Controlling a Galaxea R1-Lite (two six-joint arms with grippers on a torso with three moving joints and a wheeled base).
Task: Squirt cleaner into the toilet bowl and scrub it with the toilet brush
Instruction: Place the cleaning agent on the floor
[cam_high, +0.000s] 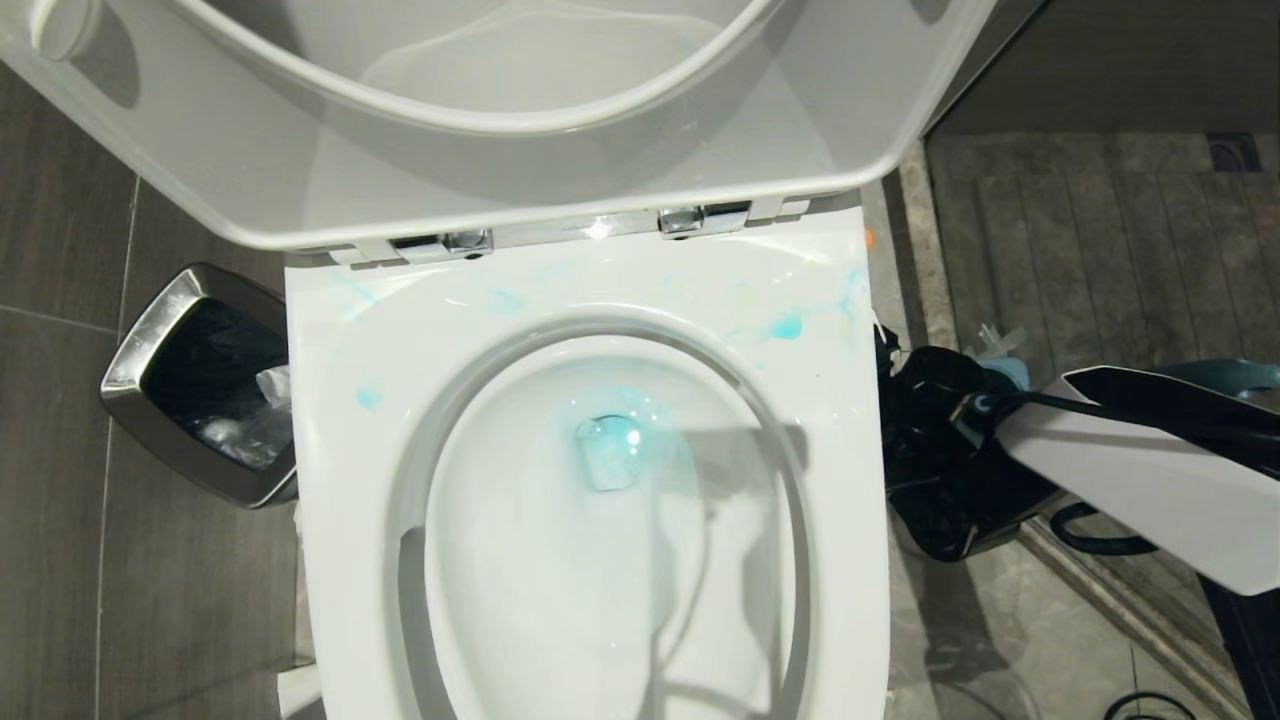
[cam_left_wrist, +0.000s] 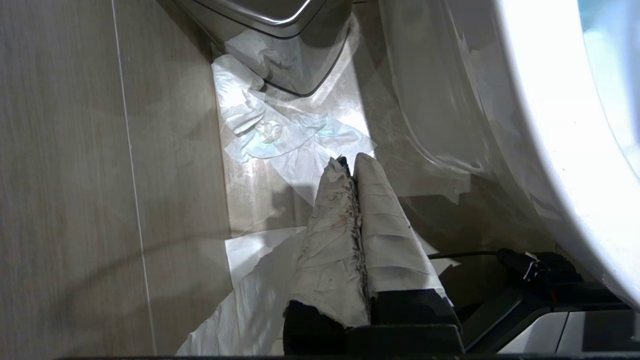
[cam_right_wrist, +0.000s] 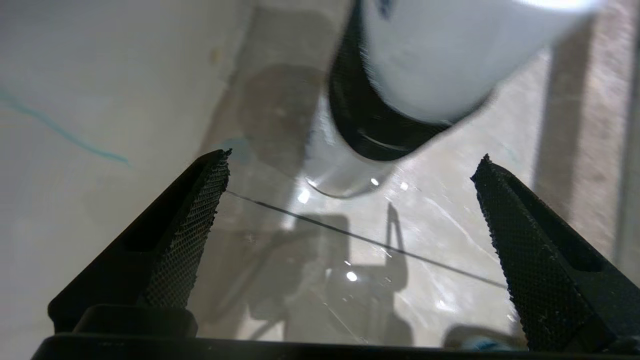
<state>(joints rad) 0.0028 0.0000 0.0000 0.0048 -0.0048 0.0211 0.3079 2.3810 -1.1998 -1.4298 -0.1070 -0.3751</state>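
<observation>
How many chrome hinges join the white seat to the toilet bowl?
2. Left chrome hinge and right chrome hinge, both at the back of the glossy white ceramic toilet bowl, under the raised white seat. None seems hidden.

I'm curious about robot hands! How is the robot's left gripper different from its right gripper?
The left gripper has its fingers pressed shut; the right gripper has them spread wide open. The left fingers are wrapped in crinkled white covering; the right fingers are bare black with a dotted grip. The left hangs low beside the glossy white toilet bowl, above crumpled white paper; the right points at grey floor. Neither holds anything.
</observation>
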